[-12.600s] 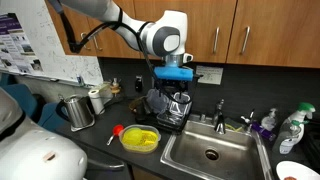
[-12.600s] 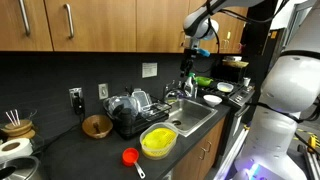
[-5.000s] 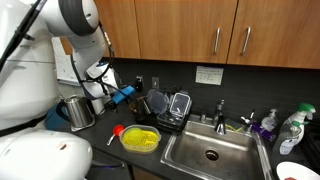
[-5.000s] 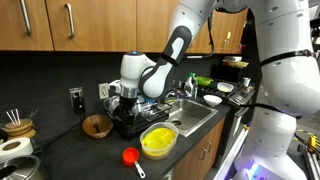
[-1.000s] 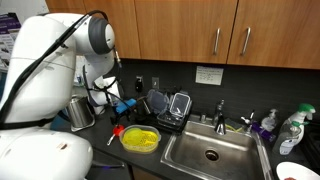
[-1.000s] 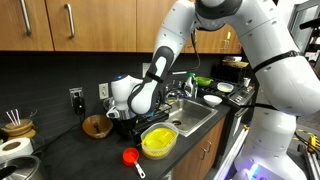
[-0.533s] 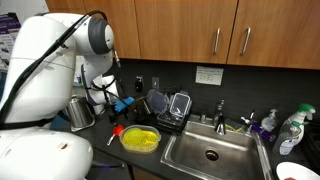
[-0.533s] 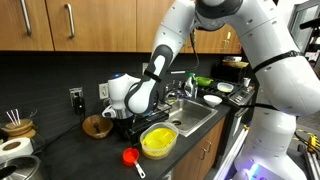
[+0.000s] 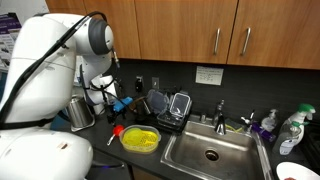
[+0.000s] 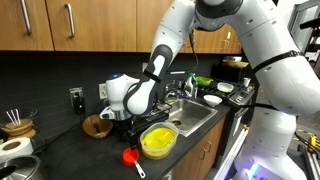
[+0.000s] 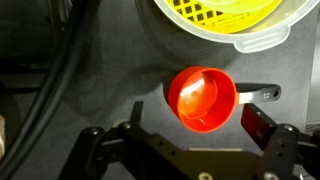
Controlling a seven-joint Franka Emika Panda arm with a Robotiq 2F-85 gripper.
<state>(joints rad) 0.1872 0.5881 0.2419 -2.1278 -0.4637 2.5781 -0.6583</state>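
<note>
A red measuring cup (image 11: 202,97) with a silver handle (image 11: 256,94) lies on the dark countertop, seen from straight above in the wrist view. My gripper (image 11: 195,125) hangs over it, open, with one finger (image 11: 133,112) on either side of the cup and apart from it. In both exterior views the cup (image 9: 117,130) (image 10: 129,156) sits to the left of a yellow colander bowl (image 9: 140,139) (image 10: 158,141), and the gripper (image 9: 115,117) (image 10: 124,127) points down just above it. The colander's rim (image 11: 215,20) fills the top of the wrist view.
A metal kettle (image 9: 78,112) stands beside the arm. A black dish rack (image 9: 170,108) sits behind the colander, next to the steel sink (image 9: 210,152) and faucet (image 9: 220,113). A wooden bowl (image 10: 97,126) lies near the wall. Bottles (image 9: 290,130) stand past the sink.
Over the last second the gripper has come down slightly toward the red cup. Earlier the arm swung from above the sink over to this end of the counter.
</note>
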